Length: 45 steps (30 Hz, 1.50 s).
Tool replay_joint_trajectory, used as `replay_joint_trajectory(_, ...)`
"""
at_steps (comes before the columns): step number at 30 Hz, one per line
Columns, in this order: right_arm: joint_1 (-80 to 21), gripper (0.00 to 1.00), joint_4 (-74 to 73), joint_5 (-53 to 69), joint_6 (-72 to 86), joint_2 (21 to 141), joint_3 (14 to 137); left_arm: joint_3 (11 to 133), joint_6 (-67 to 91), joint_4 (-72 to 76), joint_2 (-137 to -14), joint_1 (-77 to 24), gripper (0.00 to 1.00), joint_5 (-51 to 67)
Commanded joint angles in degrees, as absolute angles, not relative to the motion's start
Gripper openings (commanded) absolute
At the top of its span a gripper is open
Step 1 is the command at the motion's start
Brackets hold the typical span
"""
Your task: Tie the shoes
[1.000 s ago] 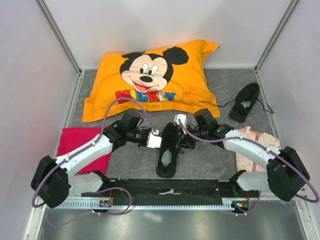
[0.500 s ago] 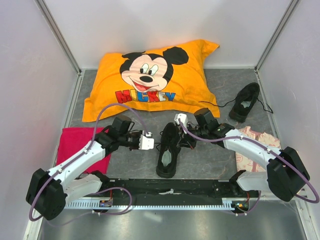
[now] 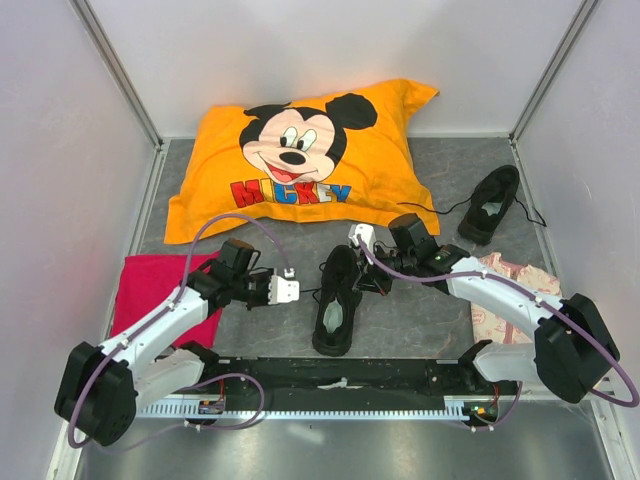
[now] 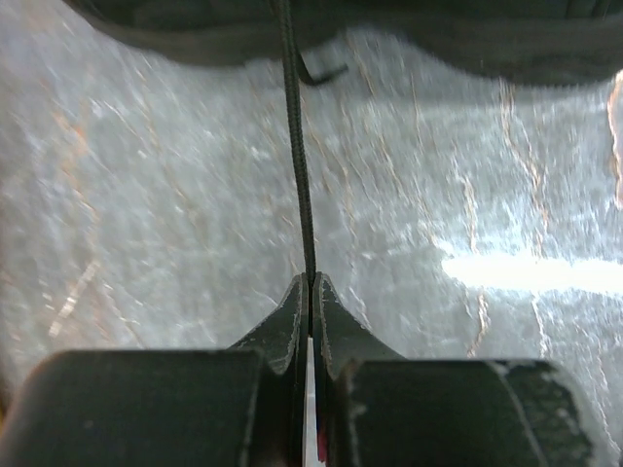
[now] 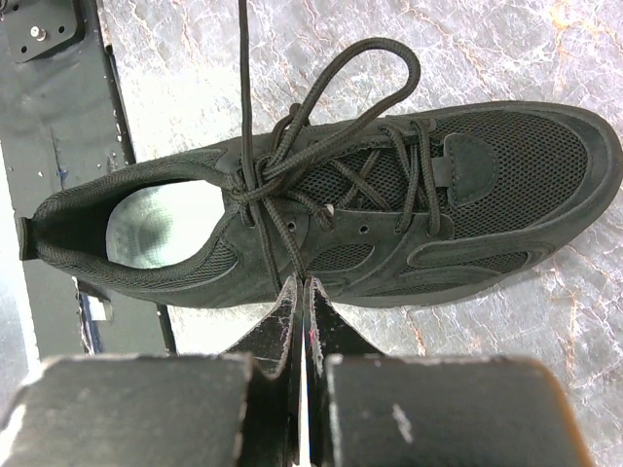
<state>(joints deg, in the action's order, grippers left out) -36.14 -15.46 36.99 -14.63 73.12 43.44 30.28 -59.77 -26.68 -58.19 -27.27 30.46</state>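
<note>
One black shoe [image 3: 335, 300] lies at the centre of the grey mat, toe toward the pillow; it fills the right wrist view [image 5: 370, 214] with a knot and a lace loop over its tongue. My left gripper [image 3: 296, 291] is shut on a thin black lace [image 4: 297, 165] drawn taut leftward from the shoe [image 4: 389, 29]. My right gripper [image 3: 362, 272] is shut on another lace strand [image 5: 282, 238] at the shoe's right side. The second black shoe [image 3: 489, 204] lies at the far right, its laces loose.
An orange Mickey pillow [image 3: 300, 160] lies behind the shoe. A red cloth [image 3: 150, 285] is at the left and a pale patterned cloth [image 3: 510, 290] at the right. White walls enclose the cell. The black base rail [image 3: 340, 385] runs along the near edge.
My left gripper has pulled leftward away from the shoe with the lace, drawing it taut. The right gripper has stayed by the shoe.
</note>
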Motion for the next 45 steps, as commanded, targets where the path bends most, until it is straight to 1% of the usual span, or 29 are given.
replay_joint_trajectory(1, -35.95, 0.0, -13.28, 36.56, -13.01, 72.86, 45.79, 29.01, -62.67, -26.99, -58.97, -26.19, 0.02, 29.44)
replay_joint_trajectory(5, -35.95, 0.0, -11.95, 36.39, -9.77, 72.86, 45.62, 28.13, -61.88, -26.02, -60.47, -26.19, 0.02, 29.79)
replay_joint_trajectory(8, -35.95, 0.0, -10.81, 36.21, -7.66, 72.6, 45.44, 29.17, -59.51, -25.93, -60.3, -26.1, 0.14, 32.85)
replay_joint_trajectory(11, -35.95, 0.0, -9.76, 35.86, -4.93, 72.16, 44.92, 31.1, -57.66, -26.45, -58.72, -26.1, 0.29, 36.46)
replay_joint_trajectory(12, -35.86, 0.0, -9.58, 35.86, -3.79, 71.98, 44.74, 31.72, -56.18, -26.54, -58.01, -26.1, 0.37, 37.34)
replay_joint_trajectory(15, -35.95, 0.0, -8.44, 35.42, -1.68, 71.19, 43.86, 34.97, -52.14, -26.28, -56.69, -26.19, 0.47, 40.86)
replay_joint_trajectory(17, -35.95, 0.0, -7.65, 35.07, -0.71, 70.75, 43.25, 37.77, -48.8, -25.06, -57.04, -26.19, 0.5, 43.05)
replay_joint_trajectory(18, -35.95, 0.0, -7.47, 34.98, -0.18, 70.66, 43.16, 38.49, -43.04, -23.4, -57.82, -26.19, 0.53, 43.07)
replay_joint_trajectory(20, -35.95, 0.0, -6.86, 34.8, 1.75, 70.31, 42.81, 40.24, -34.93, -20.14, -59.23, -26.19, 0.54, 42.54)
replay_joint_trajectory(21, -35.86, 0.0, -6.68, 34.8, 2.11, 70.05, 42.72, 40.78, -27.93, -17.34, -60.89, -26.19, 0.56, 42.63)
replay_joint_trajectory(24, -35.95, 0.0, -6.07, 34.54, 3.34, 69.52, 42.54, 41.66, -13.77, -11.11, -62.75, -26.19, 0.59, 43.32)
replay_joint_trajectory(25, -35.86, 0.0, -6.06, 34.54, 3.43, 69.17, 42.37, 41.14, -11.97, -9.42, -63.19, -26.19, 0.61, 44.11)
replay_joint_trajectory(26, -35.86, 0.0, -5.98, 34.54, 3.78, 69.0, 42.19, 40.78, -11.61, -8.01, -63.11, -26.28, 0.65, 46.64)
replay_joint_trajectory(28, -35.95, 0.0, -5.8, 34.63, 4.04, 68.56, 41.84, 40.26, -19.56, -7.03, -61.88, -27.41, 0.68, 47.99)
replay_joint_trajectory(29, -35.86, 0.0, -5.71, 34.63, 4.48, 68.47, 41.49, 40.25, -23.43, -7.12, -61.44, -27.51, 0.7, 46.51)
replay_joint_trajectory(30, -35.86, 0.0, -5.36, 34.8, 4.66, 68.29, 41.4, 40.25, -30.43, -7.21, -61.17, -27.51, 0.71, 45.62)
replay_joint_trajectory(32, -35.95, 0.0, -4.84, 34.89, 5.36, 68.29, 41.05, 41.65, -38.54, -10.35, -61.61, -27.77, 0.71, 45.18)
replay_joint_trajectory(33, -35.95, 0.0, -4.4, 34.98, 5.62, 68.29, 40.96, 42.36, -45.72, -11.85, -62.13, -28.12, 0.71, 45.0)
replay_joint_trajectory(35, -35.86, 0.0, -4.22, 35.07, 5.71, 68.29, 40.96, 44.38, -53.65, -15.28, -63.45, -29.18, 0.71, 44.04)
replay_joint_trajectory(38, -35.86, 0.0, -3.87, 35.07, 5.97, 68.12, 40.96, 45.53, -62.01, -17.75, -64.68, -32.07, 0.72, 41.14)
replay_joint_trajectory(41, -35.86, 0.0, -3.25, 35.24, 6.42, 67.77, 40.69, 46.14, -67.48, -18.02, -65.82, -36.02, 0.75, 36.93)
replay_joint_trajectory(45, -35.95, 0.0, -2.73, 35.24, 6.5, 67.94, 40.61, 48.16, -71.62, -20.12, -67.93, -39.81, 0.75, 34.63)
